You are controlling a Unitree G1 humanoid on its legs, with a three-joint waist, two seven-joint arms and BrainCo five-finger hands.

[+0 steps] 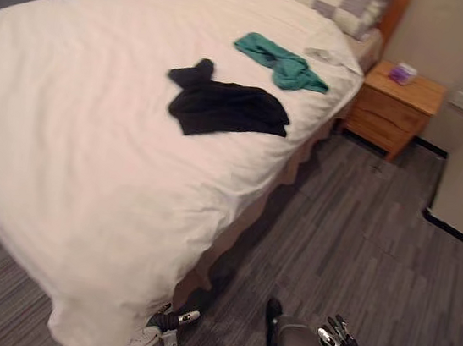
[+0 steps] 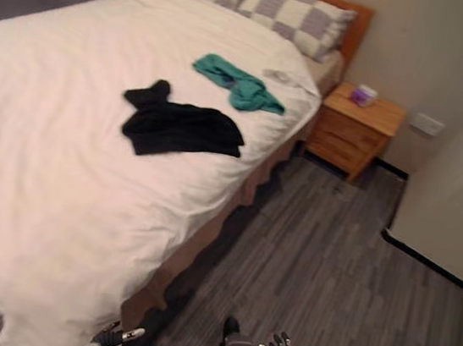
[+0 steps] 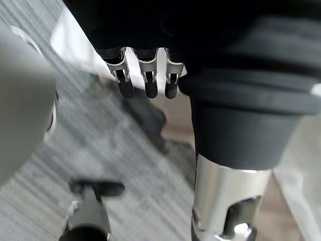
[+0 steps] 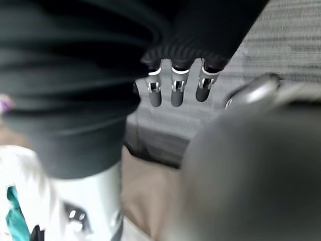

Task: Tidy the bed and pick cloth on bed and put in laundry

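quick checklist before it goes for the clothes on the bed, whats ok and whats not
1. Left hand free: ok, fingers straight, holding nothing.
2. Right hand free: ok, fingers straight, holding nothing.
3. Black cloth in sight and uncovered: ok, it lies bunched on the white duvet mid-bed.
4. Green cloth in sight: ok, it lies nearer the pillows, apart from the black cloth.
5. Hands near the cloths: not ok, both hang low beside the bed, well short of either; the robot likely has to step closer first.
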